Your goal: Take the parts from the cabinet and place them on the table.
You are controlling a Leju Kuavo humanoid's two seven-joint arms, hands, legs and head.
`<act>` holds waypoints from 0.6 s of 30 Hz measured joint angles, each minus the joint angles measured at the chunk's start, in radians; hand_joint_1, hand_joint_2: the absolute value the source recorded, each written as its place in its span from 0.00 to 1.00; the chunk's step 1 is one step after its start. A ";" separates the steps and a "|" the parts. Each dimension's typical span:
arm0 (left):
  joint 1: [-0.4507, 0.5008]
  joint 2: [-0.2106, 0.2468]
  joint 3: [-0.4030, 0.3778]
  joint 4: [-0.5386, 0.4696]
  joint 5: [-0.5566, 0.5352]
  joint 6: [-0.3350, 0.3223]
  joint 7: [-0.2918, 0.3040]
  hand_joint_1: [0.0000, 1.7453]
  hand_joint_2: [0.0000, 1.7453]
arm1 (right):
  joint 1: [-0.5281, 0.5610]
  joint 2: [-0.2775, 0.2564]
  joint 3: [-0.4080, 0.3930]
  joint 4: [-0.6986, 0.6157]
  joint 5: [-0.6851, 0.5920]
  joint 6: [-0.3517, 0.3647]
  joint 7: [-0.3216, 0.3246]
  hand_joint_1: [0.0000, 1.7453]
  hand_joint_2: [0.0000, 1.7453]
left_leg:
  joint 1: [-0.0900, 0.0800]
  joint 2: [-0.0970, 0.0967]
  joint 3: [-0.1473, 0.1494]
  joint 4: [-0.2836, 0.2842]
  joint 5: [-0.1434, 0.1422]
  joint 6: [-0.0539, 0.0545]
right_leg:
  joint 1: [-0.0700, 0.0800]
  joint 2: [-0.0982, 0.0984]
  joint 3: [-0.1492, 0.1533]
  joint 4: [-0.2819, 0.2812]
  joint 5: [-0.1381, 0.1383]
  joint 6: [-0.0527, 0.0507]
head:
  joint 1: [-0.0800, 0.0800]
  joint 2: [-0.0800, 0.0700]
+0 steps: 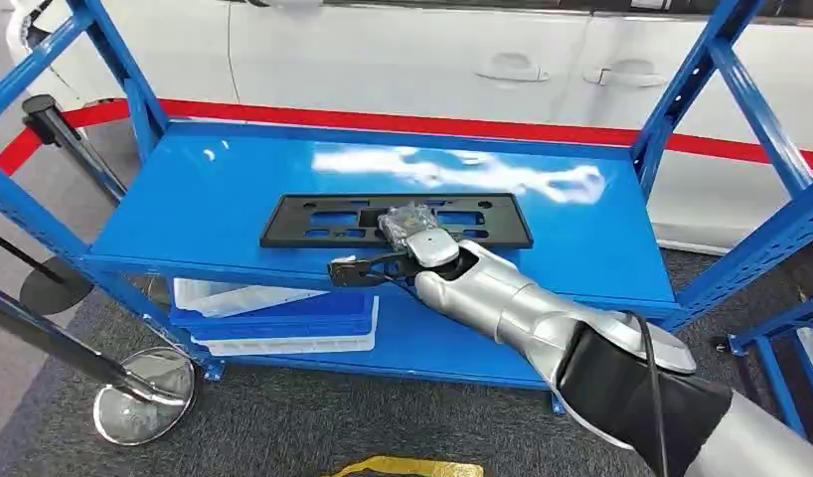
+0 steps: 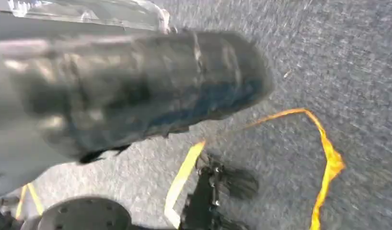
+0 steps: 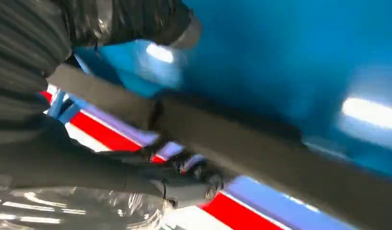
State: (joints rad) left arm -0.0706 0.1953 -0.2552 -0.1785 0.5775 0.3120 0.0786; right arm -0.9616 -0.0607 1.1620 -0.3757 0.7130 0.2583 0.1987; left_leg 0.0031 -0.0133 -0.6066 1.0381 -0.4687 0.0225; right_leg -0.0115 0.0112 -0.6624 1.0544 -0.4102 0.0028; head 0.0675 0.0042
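Note:
A flat black slotted frame lies on the top shelf of the blue cabinet, near its front edge. Clear plastic wrapping on my right hand shows at the frame's front middle. My right hand reaches in from the lower right and grips the frame's front edge at the middle, with the grey thumb on top and dark fingers below. In the right wrist view the frame crosses as a blurred dark bar, with fingers curled at it and the hand's clear plastic wrapping beside them. My left hand is a blurred dark shape over grey carpet.
White and blue trays are stacked on the lower shelf. Blue uprights frame the cabinet on both sides. A chrome stanchion base stands on the carpet at the left. A white car body is behind. Yellow tape lies on the floor.

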 joint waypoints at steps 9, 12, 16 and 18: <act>-0.002 0.001 0.000 0.000 -0.003 -0.006 -0.012 0.00 0.00 | 0.001 -0.003 -0.024 0.005 0.006 -0.008 0.005 1.00 1.00 | 0.003 0.005 0.013 -0.018 0.001 -0.010 | 0.003 0.005 0.001 -0.002 -0.004 -0.010 | 0.000 0.000; -0.001 0.001 0.000 0.000 -0.003 -0.006 -0.014 0.00 0.00 | 0.002 -0.006 -0.029 0.005 0.006 -0.009 0.002 1.00 1.00 | 0.003 0.005 0.013 -0.019 0.001 -0.014 | 0.003 0.005 0.001 -0.002 -0.004 -0.011 | 0.001 0.000; -0.001 0.001 0.000 0.000 -0.004 -0.009 -0.015 0.00 0.00 | 0.002 -0.008 -0.037 0.006 0.008 -0.009 -0.002 1.00 1.00 | 0.003 0.005 0.013 -0.019 0.002 -0.015 | 0.003 0.004 0.002 -0.002 -0.003 -0.011 | 0.001 0.000; -0.001 0.001 -0.001 0.000 -0.005 -0.010 -0.017 0.00 0.00 | 0.002 -0.009 -0.039 0.006 0.009 -0.010 -0.003 1.00 1.00 | 0.003 0.005 0.014 -0.019 0.002 -0.015 | 0.003 0.004 0.003 -0.003 -0.003 -0.011 | 0.001 0.000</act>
State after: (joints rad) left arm -0.0717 0.1961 -0.2560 -0.1785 0.5722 0.3025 0.0618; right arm -0.9600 -0.0694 1.1227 -0.3700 0.7221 0.2480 0.1953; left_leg 0.0064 -0.0084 -0.5931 1.0193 -0.4664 0.0074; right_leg -0.0081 0.0150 -0.6595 1.0516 -0.4135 -0.0085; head 0.0683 0.0042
